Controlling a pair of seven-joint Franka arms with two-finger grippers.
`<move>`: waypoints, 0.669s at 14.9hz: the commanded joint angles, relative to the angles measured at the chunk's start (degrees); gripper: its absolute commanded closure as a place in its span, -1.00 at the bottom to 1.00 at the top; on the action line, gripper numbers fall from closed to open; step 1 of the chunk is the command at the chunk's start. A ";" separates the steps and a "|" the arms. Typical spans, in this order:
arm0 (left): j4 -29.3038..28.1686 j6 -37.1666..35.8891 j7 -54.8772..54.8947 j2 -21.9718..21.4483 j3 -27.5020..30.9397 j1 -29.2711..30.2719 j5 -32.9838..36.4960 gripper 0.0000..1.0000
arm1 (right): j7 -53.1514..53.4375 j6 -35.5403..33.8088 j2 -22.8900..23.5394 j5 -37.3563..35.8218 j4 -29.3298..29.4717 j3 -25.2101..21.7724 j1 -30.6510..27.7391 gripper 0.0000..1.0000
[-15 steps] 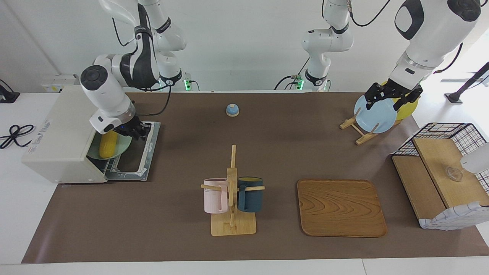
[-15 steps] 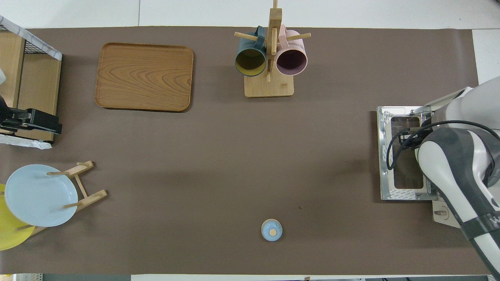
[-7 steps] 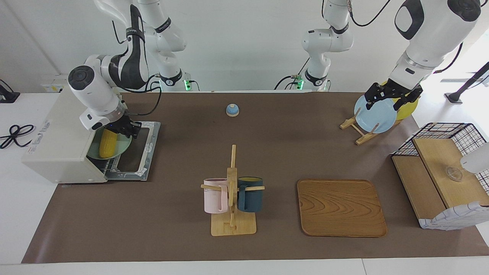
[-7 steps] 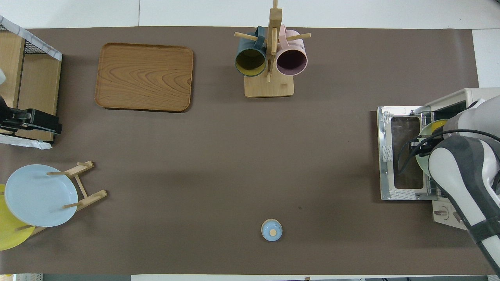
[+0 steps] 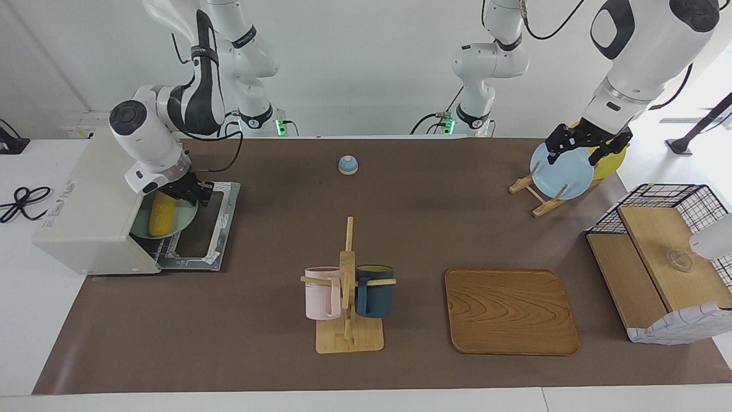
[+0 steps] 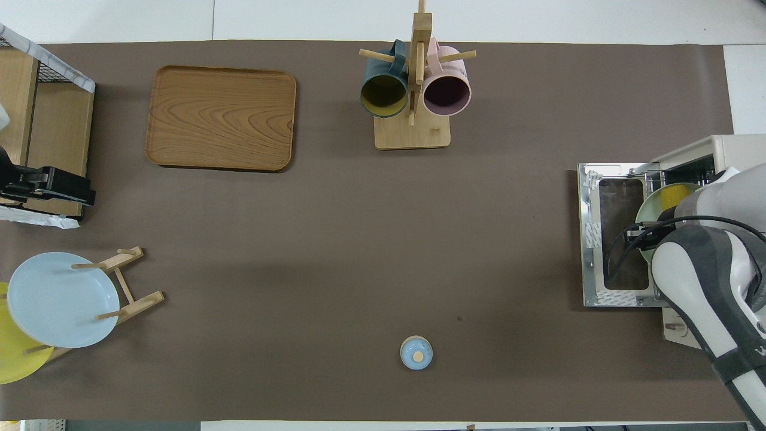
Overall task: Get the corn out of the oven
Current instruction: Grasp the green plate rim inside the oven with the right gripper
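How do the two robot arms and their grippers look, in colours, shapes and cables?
Both arms are glossy white with rounded segments and black or dark grey joint caps. The right arm carries a loose black cable. The left gripper and right gripper are black, with thin linked fingers.

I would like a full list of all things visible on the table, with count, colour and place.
oven: 1, cream-white, door open, right arm's end
corn: 1, yellow, on the green plate
green plate: 1, on the oven rack
bell: 1, blue, near the robots
mug stand: 1, wooden, with pink mug and dark blue mug
tray: 1, wooden
plate rack: 1, wooden, with blue plate and yellow plate
shelf basket: 1, wire and wood, left arm's end
right gripper: over the green plate
left gripper: open, near the shelf basket, waiting
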 commanded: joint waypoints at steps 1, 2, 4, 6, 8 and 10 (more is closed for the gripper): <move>-1.36 0.93 0.36 -1.39 -0.13 0.47 -0.66 -1.00 | -3.24 3.90 -2.06 -1.01 -3.23 0.58 -1.96 0.39; -1.36 1.02 0.27 -1.39 -0.13 0.47 -0.66 -1.00 | -4.64 5.57 -2.15 -1.36 -4.02 0.49 -2.66 0.41; -1.28 1.02 0.10 -1.31 -0.04 0.47 -0.66 -1.00 | -5.62 6.38 -2.42 -1.45 -4.56 0.58 -3.28 0.44; -1.19 1.28 0.18 -1.39 -0.04 0.47 -0.57 -1.00 | -5.62 6.20 -2.50 -1.45 -4.73 0.58 -3.28 0.60; -1.19 1.20 0.27 -1.31 -0.04 0.38 -0.57 -1.00 | -5.62 6.02 -2.59 -1.45 -5.00 0.58 -3.11 0.90; -1.19 1.02 0.19 -1.48 -0.04 0.38 -0.57 -1.00 | -5.71 5.67 -2.59 -2.06 -4.91 0.58 -2.49 1.00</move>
